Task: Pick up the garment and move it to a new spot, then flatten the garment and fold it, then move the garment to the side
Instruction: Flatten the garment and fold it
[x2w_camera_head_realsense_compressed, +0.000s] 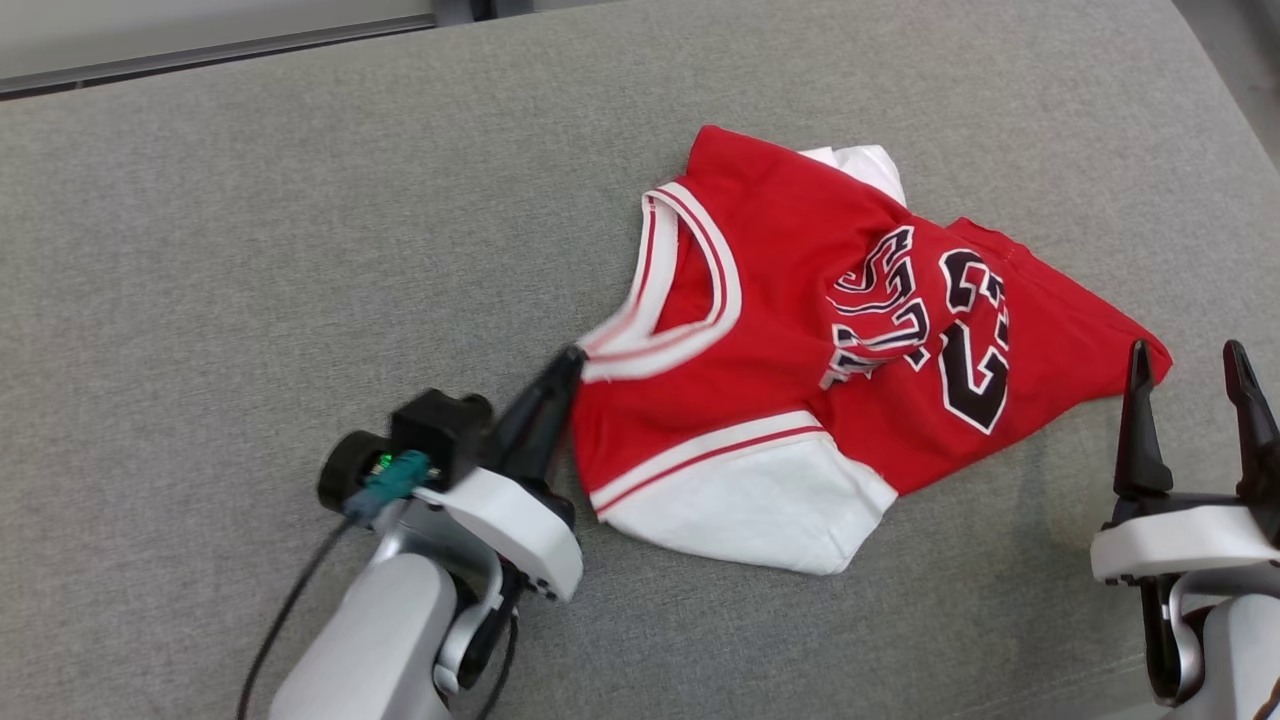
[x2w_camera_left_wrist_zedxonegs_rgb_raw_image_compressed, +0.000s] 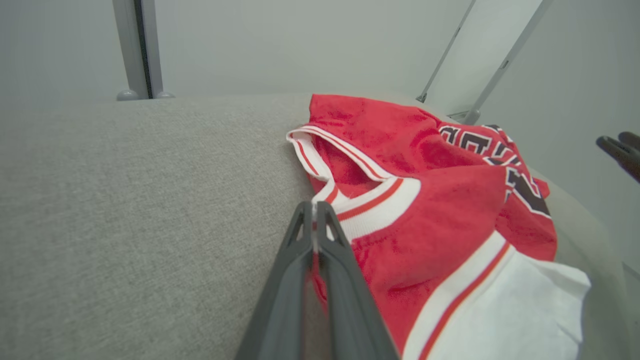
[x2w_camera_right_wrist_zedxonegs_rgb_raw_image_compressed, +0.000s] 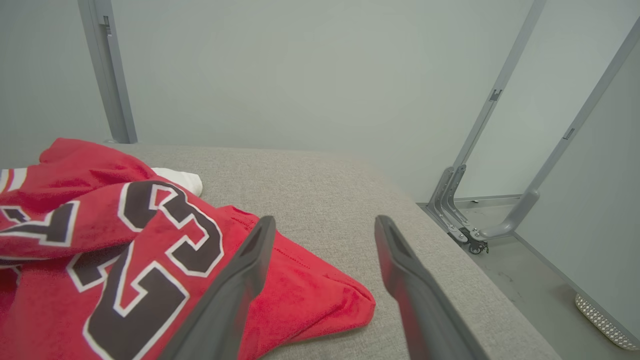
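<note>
Head view, 8 o'clock: left gripper, fingers pressed together and clamped on the white-and-red neck trim at the near-left edge of the garment. Points up toward 1 o'clock.

Centre through 3 o'clock: garment, red with white panels and a dark 23. Lies rumpled on the grey fabric surface, with 1 white panel at 6 o'clock and another white bit poking out at 12 o'clock.

At 4 o'clock: right gripper, 2 fingers upright and spread wide apart. Stands with its left finger just beside the red corner.

Left wrist view: left gripper pinched on the trim, a sliver of red between the fingers. Garment spreads toward 3 o'clock.

Right wrist view: garment at 9 o'clock, its red corner by the left finger of the right gripper, jaws gaping.
</note>
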